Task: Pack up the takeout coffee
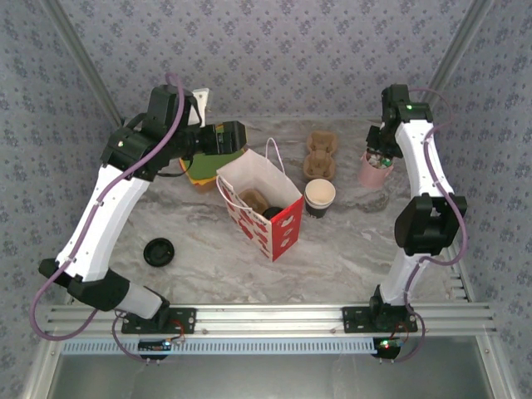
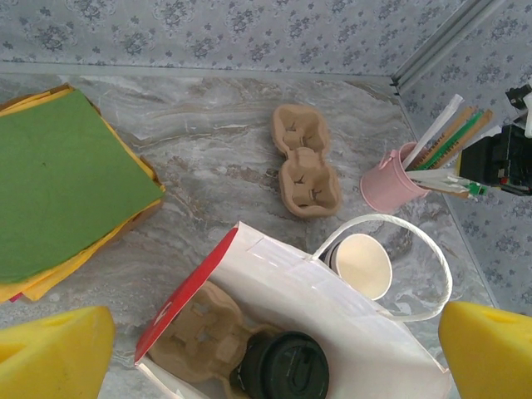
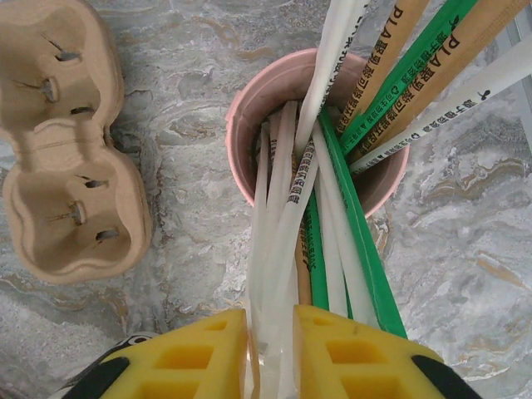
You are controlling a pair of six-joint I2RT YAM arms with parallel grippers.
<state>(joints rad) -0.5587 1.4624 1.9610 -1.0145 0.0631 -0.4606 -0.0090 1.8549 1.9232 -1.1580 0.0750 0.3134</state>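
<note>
A stack of empty paper cups, with a white rim and dark sleeve, stands lidless on the table just right of the red-and-white paper bag [image 1: 268, 218]. From the left wrist it shows behind the bag's handle, empty. My left gripper [image 2: 270, 353] hangs open over the bag's [image 2: 332, 320] mouth, one yellow finger [image 2: 54, 353] at each side. Inside the bag sit a pulp carrier [image 2: 195, 332] and a black-lidded cup [image 2: 284, 367]. My right gripper [image 3: 270, 349] is shut on white wrapped straws [image 3: 278, 249] that stand in the pink cup [image 3: 249, 125].
An empty pulp cup carrier [image 1: 320, 155] lies behind the stack of empty cups, left of the pink cup [image 1: 374, 170]. A loose black lid [image 1: 159, 251] rests at the front left. Green and yellow sheets [image 2: 58, 183] are stacked at the back left.
</note>
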